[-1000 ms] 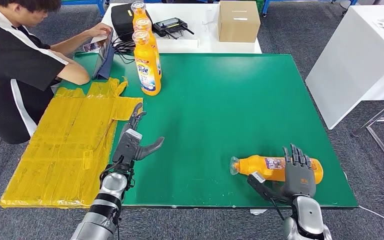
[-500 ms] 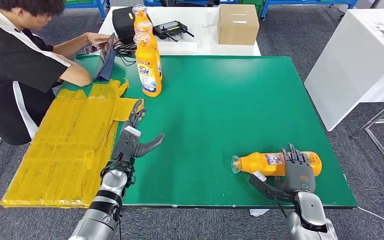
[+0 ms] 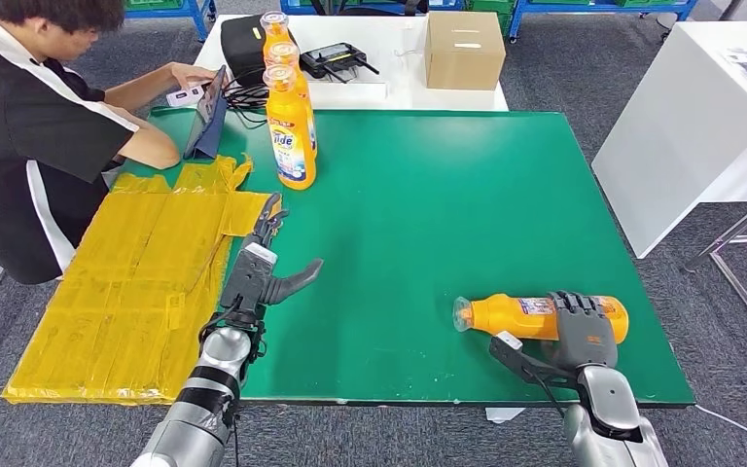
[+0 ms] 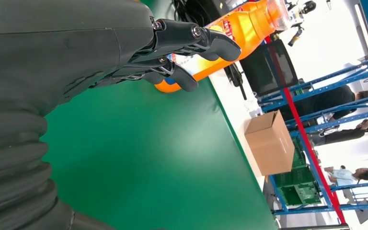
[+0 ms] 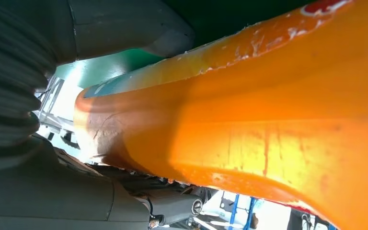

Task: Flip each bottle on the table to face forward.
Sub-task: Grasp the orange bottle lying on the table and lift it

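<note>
At the near edge of the green tabletop point(image 3: 418, 195), toward its right corner, the lying bottle point(image 3: 535, 317) rests on its side, cap end pointing toward the left edge. The right hand point(image 3: 584, 336) is over the bottle's base half. Compared with a second ago, its fingers point(image 3: 572, 304), then raised and spread above the body, have folded down across the top of the bottle, while the thumb reaches along the near side. The right wrist view shows the orange body pressed close against the palm, with the thumb on one side and the dark fingers on the other. Judgement: the grasp is now closed, so the approach step is complete and the lift-and-stand step can begin. The bottle has not yet left the surface.

Farther in, near the left part of the near edge, the left hand point(image 3: 258, 272) hovers above the green surface beside the yellow sheet point(image 3: 126, 282). Its fingers are apart with the thumb out to the side, holding nothing. Its pose is unchanged from the earlier frames.

At the far left of the tabletop, the upright bottles point(image 3: 290, 126) stand in a tight row, one behind another; the nearest shows its label toward the robot. These appear already handled.

At the far left corner, a person point(image 3: 29, 126) works on a tablet point(image 3: 204, 117). Beyond the far edge, a cardboard box point(image 3: 464, 44) sits on a white table.
</note>
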Robot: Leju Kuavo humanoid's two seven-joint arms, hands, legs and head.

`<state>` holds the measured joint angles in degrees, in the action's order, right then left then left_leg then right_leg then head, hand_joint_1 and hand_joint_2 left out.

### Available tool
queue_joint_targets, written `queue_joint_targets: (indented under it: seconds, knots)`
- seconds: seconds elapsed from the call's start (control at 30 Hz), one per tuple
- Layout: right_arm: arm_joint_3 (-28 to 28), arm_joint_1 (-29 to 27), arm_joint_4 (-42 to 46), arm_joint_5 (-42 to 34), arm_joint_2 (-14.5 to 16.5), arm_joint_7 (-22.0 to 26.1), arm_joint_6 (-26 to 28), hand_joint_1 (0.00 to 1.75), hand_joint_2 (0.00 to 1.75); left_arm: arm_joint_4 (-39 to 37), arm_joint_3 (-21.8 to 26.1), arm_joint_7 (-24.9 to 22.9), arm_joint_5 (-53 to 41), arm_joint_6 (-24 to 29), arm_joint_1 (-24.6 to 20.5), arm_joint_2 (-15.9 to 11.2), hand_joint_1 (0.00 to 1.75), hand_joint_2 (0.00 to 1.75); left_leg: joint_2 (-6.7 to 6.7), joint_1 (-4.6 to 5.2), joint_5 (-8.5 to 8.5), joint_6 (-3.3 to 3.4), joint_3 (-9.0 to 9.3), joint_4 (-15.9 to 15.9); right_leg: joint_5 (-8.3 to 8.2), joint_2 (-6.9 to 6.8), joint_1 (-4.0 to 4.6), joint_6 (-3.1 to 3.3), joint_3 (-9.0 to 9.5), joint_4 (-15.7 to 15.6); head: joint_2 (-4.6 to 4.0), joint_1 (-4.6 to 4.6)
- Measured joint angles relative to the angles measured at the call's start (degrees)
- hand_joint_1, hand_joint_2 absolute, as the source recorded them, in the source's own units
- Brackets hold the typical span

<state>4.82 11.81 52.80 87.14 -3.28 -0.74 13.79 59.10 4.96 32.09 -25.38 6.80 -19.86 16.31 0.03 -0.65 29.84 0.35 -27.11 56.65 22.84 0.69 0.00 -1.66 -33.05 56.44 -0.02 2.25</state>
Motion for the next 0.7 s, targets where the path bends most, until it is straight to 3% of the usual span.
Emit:
queue_joint_targets:
  seconds: [0.1, 0.23, 0.47, 0.7]
  knots:
    - [-0.09, 0.12, -0.13, -0.03, 0.08, 0.09, 0.60, 1.75, 1.75, -0.11, 0.00, 0.00, 0.01, 0.04, -0.04, 0.00, 0.00, 1.75, 0.00, 0.00, 0.00, 0.00, -0.04, 0.00, 0.00, 0.00, 0.00, 0.00, 0.02, 0.00, 0.00, 0.00]
    - [-0.19, -0.37, 1.00, -1.99, 1.41, 2.73, 4.56, 1.75, 1.75, -0.01, 0.00, -0.07, 0.01, 0.20, 0.23, 0.00, 0.00, 1.75, -0.03, -0.02, 0.00, 0.01, -0.22, 0.00, 0.00, -0.01, -0.02, 0.00, -0.06, 0.02, 0.00, 0.00]
    - [-0.48, -3.75, 11.25, -18.20, 6.72, 10.35, 10.71, 1.75, 1.75, 1.58, -0.69, -0.61, -0.37, -1.00, 1.97, 0.38, 0.00, 1.75, -0.01, -0.11, -0.06, -0.03, -0.79, 0.00, -0.02, 0.01, -0.05, 0.01, -0.78, 0.15, 0.00, 0.04]
    - [-0.35, -4.47, 18.39, -32.07, 10.03, 17.44, 10.94, 1.75, 1.75, 1.97, -2.40, -0.75, -0.26, -2.29, 2.73, 0.52, 0.00, 1.75, -0.06, -0.10, -0.07, -0.04, -1.01, 0.00, -0.02, -0.02, -0.04, 0.01, -0.99, 0.19, 0.00, 0.01]
